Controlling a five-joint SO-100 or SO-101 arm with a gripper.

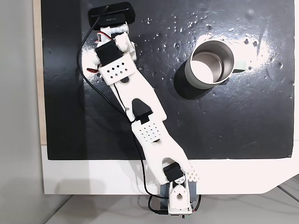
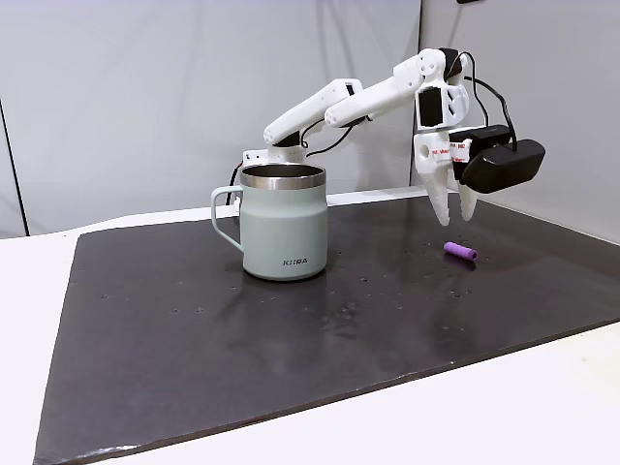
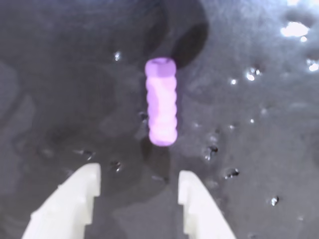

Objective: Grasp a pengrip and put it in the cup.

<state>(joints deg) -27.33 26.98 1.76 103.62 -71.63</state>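
pincer [image 3: 137, 199] hangs open and empty above the counter [image 2: 194, 349], near the pengrip [image 3: 161, 102], well right of the cup [image 2: 283, 232].

Black mat [image 1: 233, 126] on white table [image 1: 93, 177].

White table [image 2: 29, 320] carries glossy black mat [image 2: 194, 339]. On mat: cup [image 2: 283, 221] upright, handle toward left in side fixed view; pengrip [image 2: 461, 252] lying flat, well apart from cup.
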